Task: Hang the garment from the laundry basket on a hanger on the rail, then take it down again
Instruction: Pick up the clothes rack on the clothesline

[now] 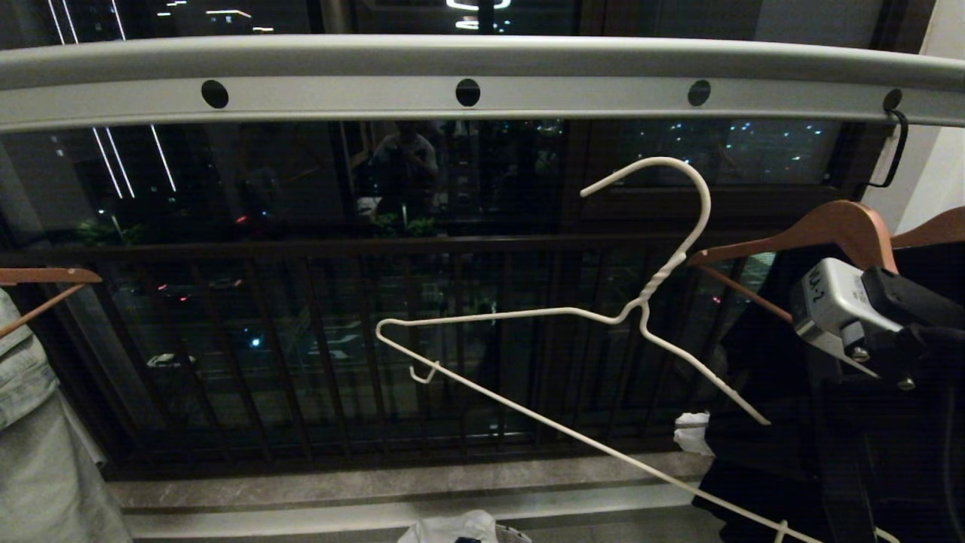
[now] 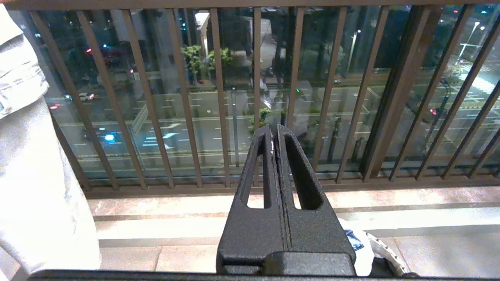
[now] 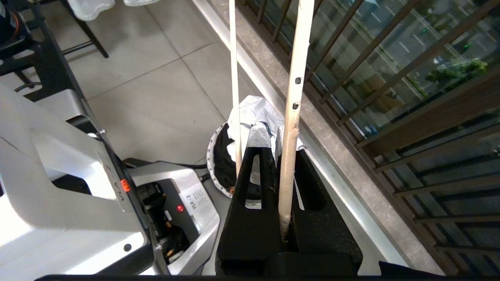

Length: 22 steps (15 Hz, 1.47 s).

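The pale grey rail with round dark holes runs across the top of the head view. Below it the white wire hanger hangs tilted in the air, its hook short of the rail and bare of clothing. My right gripper is shut on one wire of the hanger; my right arm shows at the right edge. Down on the floor the white garment lies in the laundry basket. My left gripper is shut on nothing, parked low facing the balcony bars, with the garment beside it.
Brown wooden hangers carrying a black garment hang at the right from a black hook. A pale denim garment hangs at the left. The dark balcony railing and a stone sill stand behind.
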Motion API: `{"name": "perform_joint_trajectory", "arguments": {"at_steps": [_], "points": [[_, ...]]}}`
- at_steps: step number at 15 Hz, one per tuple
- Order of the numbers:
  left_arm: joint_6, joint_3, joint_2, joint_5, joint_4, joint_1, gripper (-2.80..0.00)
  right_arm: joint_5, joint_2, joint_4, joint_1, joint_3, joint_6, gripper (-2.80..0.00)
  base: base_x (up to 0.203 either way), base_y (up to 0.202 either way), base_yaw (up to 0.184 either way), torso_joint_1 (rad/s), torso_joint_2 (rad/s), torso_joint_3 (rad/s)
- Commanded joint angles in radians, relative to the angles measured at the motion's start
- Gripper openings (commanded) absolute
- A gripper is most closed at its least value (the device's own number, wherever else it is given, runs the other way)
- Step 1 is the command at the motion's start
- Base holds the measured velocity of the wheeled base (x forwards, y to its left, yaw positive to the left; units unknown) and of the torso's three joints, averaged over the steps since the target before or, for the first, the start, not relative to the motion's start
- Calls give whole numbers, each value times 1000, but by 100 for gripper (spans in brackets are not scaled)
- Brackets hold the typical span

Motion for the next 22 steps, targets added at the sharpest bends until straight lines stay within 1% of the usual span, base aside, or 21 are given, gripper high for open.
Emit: {"name": "perform_joint_trajectory", "arguments": {"at_steps": [1,8,12,20,22], "points": [[0,15,0,0,-1,0,-280,0,-15,2,0,0,-2,-280,0,0,0,0,0,0],[0,15,0,0,-1,0,-280,-1,-13,-1,-28,-1,-4,-280,0,0,0,-60,128,69],[0,15,0,0,-1,0,-280,-1,-13,-1,-29,0,-5,-280,0,0,0,-95,203,101],[0,15,0,0,-1,0,-280,-1,-16,-2,-29,-1,-8,-280,0,0,0,-133,287,154],[0,15,0,0,-1,0,-280,-1,-16,-29,-29,11,-10,-280,0,0,0,-144,308,165]]}}
